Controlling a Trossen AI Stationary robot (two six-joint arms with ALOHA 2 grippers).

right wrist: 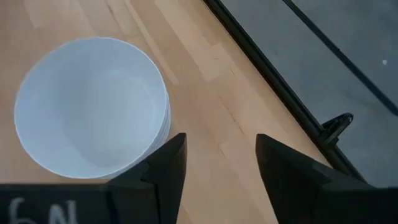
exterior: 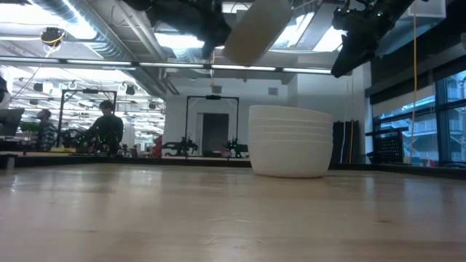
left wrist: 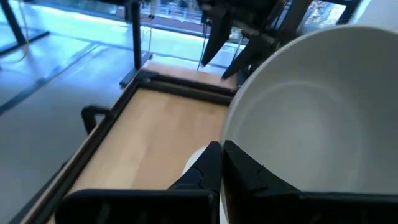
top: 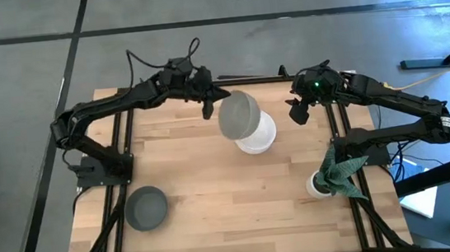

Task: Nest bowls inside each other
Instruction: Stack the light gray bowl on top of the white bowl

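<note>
While my left claw (top: 209, 103) pinches a tilted grey bowl (top: 238, 115) over the white stack (top: 261, 137) | right claw (top: 297, 111) wide, idle | second grey bowl (top: 146, 208) left to nest.

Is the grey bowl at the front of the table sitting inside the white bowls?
No, the matte grey round bowl sits alone on the wooden table, apart from the stack of glossy white bowls.

White bowl stack (top: 257, 136), grey bowls (top: 146, 208), pale wooden table (top: 216, 201)
</note>
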